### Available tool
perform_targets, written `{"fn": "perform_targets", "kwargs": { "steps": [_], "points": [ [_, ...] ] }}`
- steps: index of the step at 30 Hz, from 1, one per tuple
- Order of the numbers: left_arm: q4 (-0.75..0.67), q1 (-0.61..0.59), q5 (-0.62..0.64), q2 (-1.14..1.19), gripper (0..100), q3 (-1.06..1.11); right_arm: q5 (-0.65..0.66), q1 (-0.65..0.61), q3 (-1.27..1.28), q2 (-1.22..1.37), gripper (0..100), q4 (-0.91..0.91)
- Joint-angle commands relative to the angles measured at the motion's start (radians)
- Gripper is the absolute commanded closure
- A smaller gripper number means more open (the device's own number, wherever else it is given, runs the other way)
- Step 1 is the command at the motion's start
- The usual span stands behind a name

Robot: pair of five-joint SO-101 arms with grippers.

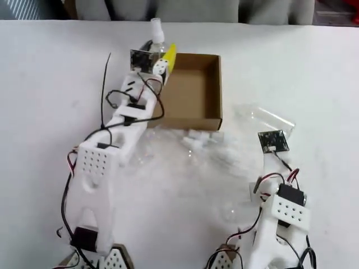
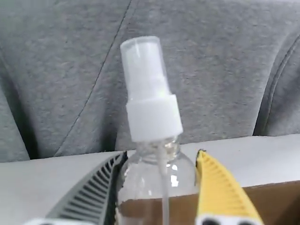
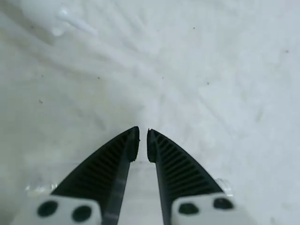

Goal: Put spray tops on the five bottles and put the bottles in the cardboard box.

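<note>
The main risk, as I judge it, lies with the clear plastic bottle (image 2: 180, 176) held in the left gripper (image 2: 160, 157). The fingers close on its upper body just under the white spray top (image 2: 152, 112), and smooth round plastic gripped that high could slip or swing if the hold slackens too early. The brown cardboard box (image 1: 193, 92) sits just beside and below this gripper, but the bottle seems to hang at the box's corner rather than plainly over its open floor. Letting go there could drop it on the rim (image 2: 272, 197) and tip it out onto the white table (image 1: 45, 84). The spray top looks straight on the neck; whether it is fully tightened cannot be told, and a loose one could come off on landing

The left gripper is spread about as wide as the bottle and is grasping it, with the grey ribbed finger (image 2: 93, 192) against one side and the yellow finger (image 2: 220, 187) against the other. The right gripper (image 3: 143, 138) is almost clenched, its two black fingers leaving only a thin slit between the tips. It holds nothing and hangs above a clear bottle lying on the table. A loose white spray top (image 3: 47, 11) lies ahead of it, well apart from the tips. More loose spray tops (image 1: 196, 137) and an uncapped clear bottle (image 1: 263, 117) lie on the table between the arms, so most of the job looks undone
</note>
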Motion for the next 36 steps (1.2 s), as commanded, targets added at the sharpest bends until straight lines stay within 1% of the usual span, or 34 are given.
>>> {"fn": "perform_targets", "kwargs": {
  "steps": [1, 3, 6, 12, 24, 26, 32, 36],
  "points": [
    [0.005, -0.012, -0.006, -0.016, 90, -0.055, 0.011, -0.007, -0.006, -0.005, 98.1, -0.013],
    [0.031, -0.012, -0.005, -0.018, 84, -0.054, 0.011, -0.007, -0.006, -0.005, 98.1, -0.013],
    [0.100, -0.012, -0.005, -0.021, 79, -0.061, 0.011, -0.007, -0.006, -0.005, 98.1, -0.013],
    [0.104, -0.022, -0.005, -0.030, 78, -0.058, 0.037, -0.007, -0.006, -0.004, 98.1, -0.013],
    [0.106, -0.035, -0.012, -0.031, 77, -0.058, 0.041, -0.007, -0.006, -0.004, 98.1, -0.015],
    [0.109, -0.044, -0.008, -0.038, 73, -0.055, 0.040, -0.007, -0.006, -0.004, 98.1, -0.016],
    [0.341, -0.045, -0.005, -0.111, 55, -0.052, 0.037, -0.007, -0.005, -0.004, 98.1, -0.033],
    [0.397, -0.045, -0.005, -0.125, 46, -0.052, 0.037, -0.007, -0.005, -0.004, 98.1, -0.033]
  ]
}}
